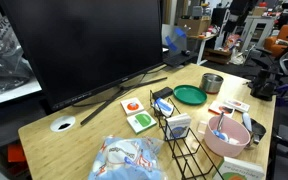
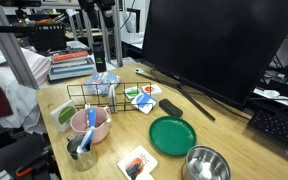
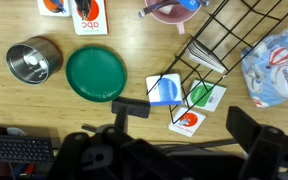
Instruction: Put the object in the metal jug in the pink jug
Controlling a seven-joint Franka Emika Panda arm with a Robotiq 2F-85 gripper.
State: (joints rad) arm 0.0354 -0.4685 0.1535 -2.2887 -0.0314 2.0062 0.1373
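The pink jug (image 2: pixel 96 131) stands at the table's end next to a wire rack; it also shows in an exterior view (image 1: pixel 227 140) and at the top edge of the wrist view (image 3: pixel 167 12). The dull grey metal jug (image 2: pixel 81 160) stands right beside it, out of the wrist view. A blue object (image 2: pixel 89 122) leans across the pink jug's rim; I cannot tell which vessel its lower end rests in. My gripper (image 3: pixel 189 125) is open and empty, high above the cards and the rack, away from both jugs.
A green plate (image 3: pixel 97 72) and a shiny silver cup (image 3: pixel 32 60) lie side by side. The black wire rack (image 3: pixel 219 45), several cards (image 3: pixel 186 122), a plastic bag (image 3: pixel 276 65) and a large monitor (image 1: pixel 84 45) share the table.
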